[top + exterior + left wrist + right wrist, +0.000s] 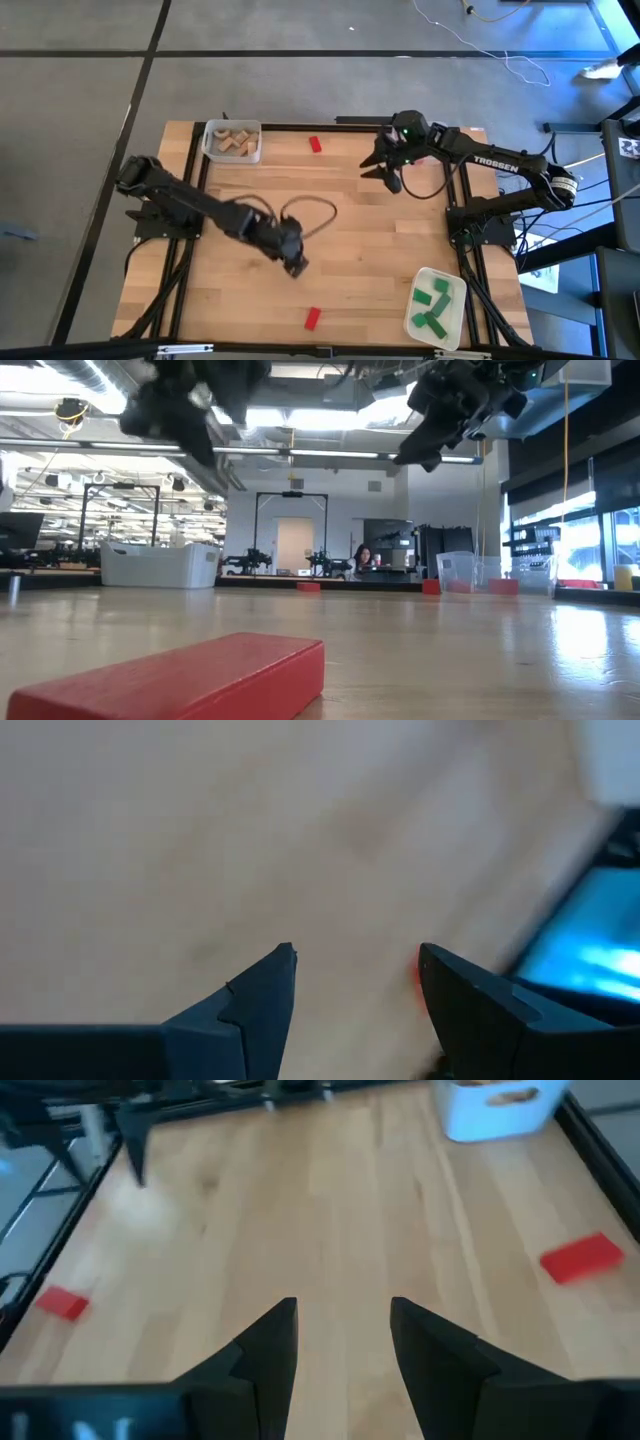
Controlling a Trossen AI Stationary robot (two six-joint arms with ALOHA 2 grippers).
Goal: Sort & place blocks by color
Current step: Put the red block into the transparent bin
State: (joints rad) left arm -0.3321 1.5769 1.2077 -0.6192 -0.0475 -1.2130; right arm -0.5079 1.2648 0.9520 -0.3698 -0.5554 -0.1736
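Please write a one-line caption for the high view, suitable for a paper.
Two red blocks lie unsorted on the table; left gripper and right gripper hover, fingers open.

My high cam looks straight down on the whole table. Low cam sits at tabletop level, facing the room, tight against 1 red block. Both wrist cams look forward past their fingers onto the wood; right wrist and high share 2 red blocks.
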